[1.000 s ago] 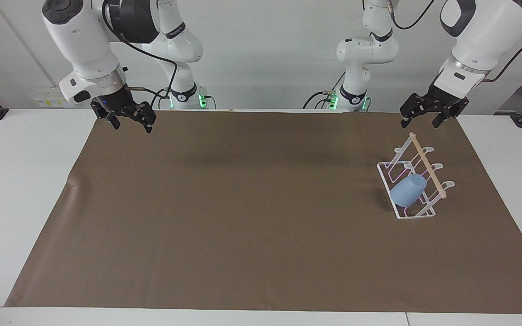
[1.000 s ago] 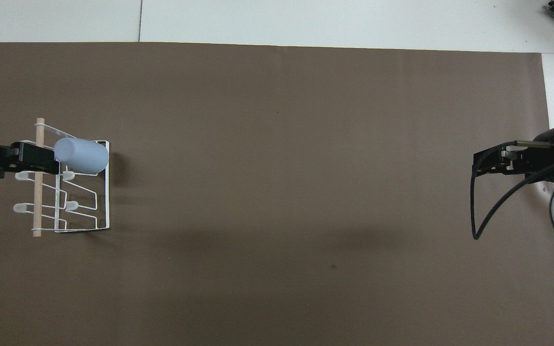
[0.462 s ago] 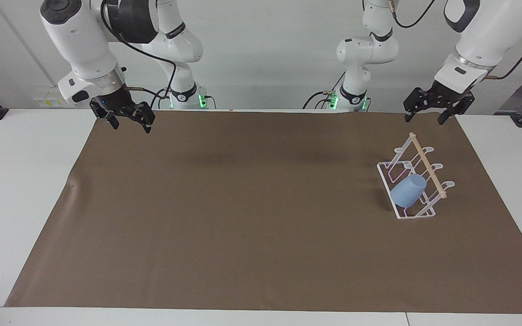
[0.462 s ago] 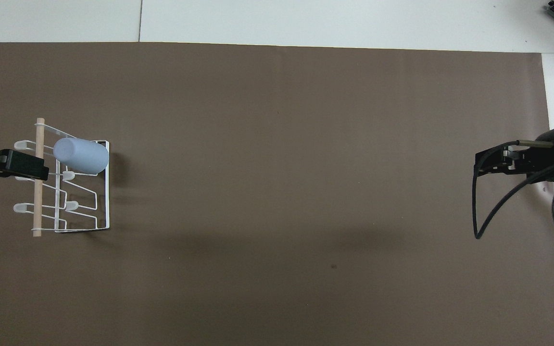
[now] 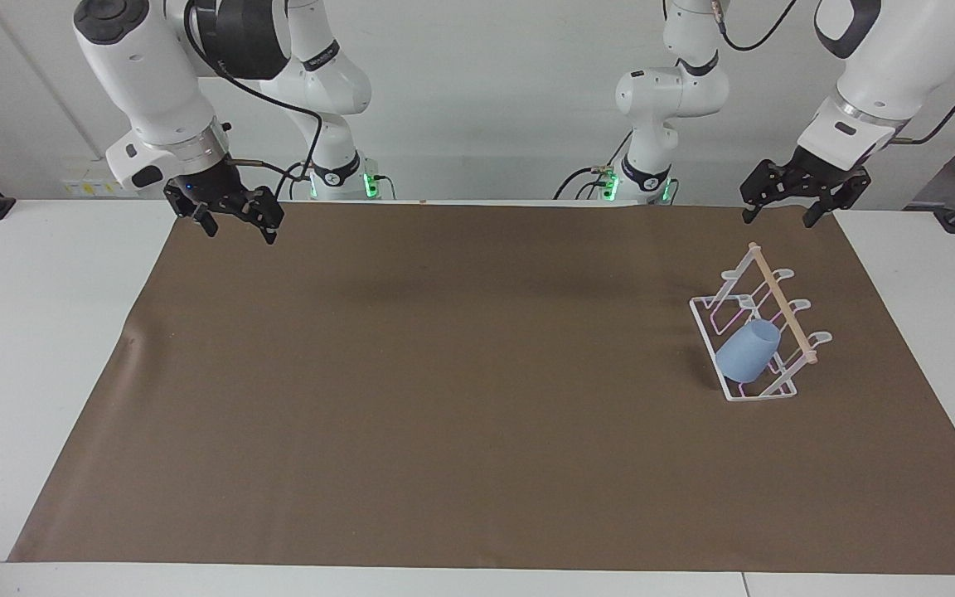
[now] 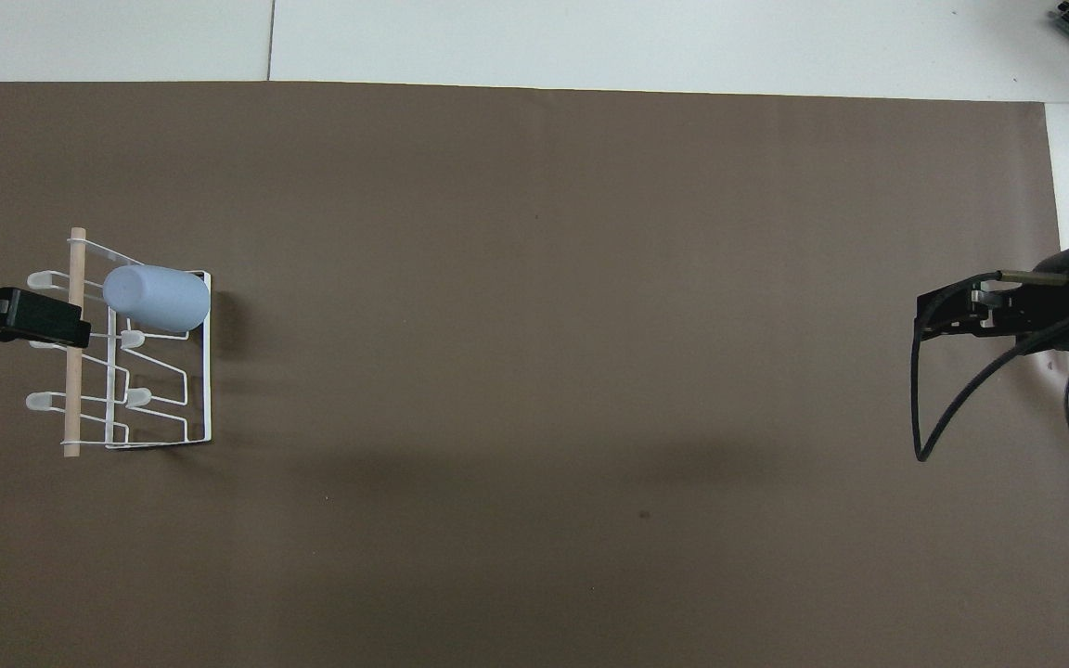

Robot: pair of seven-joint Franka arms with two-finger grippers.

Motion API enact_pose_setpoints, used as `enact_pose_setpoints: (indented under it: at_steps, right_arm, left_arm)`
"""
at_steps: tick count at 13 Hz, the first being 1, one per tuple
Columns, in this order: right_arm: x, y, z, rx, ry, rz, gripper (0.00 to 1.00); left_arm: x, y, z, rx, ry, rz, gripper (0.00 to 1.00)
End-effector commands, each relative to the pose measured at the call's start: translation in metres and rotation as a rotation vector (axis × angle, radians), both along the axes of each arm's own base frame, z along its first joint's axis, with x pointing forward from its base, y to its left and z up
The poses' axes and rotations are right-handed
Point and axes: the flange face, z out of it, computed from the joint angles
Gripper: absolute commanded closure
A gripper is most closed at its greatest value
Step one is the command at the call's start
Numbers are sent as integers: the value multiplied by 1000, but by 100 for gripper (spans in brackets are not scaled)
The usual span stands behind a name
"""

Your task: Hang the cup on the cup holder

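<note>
Now the cup (image 5: 748,350) hangs tilted on the cup holder (image 5: 786,391).

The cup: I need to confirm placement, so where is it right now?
The cup sits tilted on a prong of the cup holder, at the left arm's end of the table, held by neither gripper.

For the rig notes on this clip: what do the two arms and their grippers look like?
Both arms are glossy white with rounded casings and dark grey joint caps, a black cable looping along each. Green lights glow at both bases. The left gripper and the right gripper are black two-finger units below a silvery wrist ring.
</note>
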Motion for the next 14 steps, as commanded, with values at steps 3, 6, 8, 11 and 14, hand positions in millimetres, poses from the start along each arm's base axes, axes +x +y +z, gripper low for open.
enact_pose_setpoints:
  at_steps: [3,6,8,11,14]
  right_arm:
    - [-5,-1,2,17,-12,-23,0]
    - [-5,0,2,18,-12,-4,0]
    - [-4,-1,2,24,-15,106,0]
    - [-2,-3,3,24,-35,143,0]
    - [-2,-3,3,24,-35,143,0]
  left_arm:
    - [-4,-2,21,11,-19,-26,0]
    - [-9,1,15,11,-16,-20,0]
    - [-9,1,14,11,-14,-21,0]
    - [-16,-3,4,12,-14,-23,0]
    - [-18,-2,1,13,-11,-28,0]
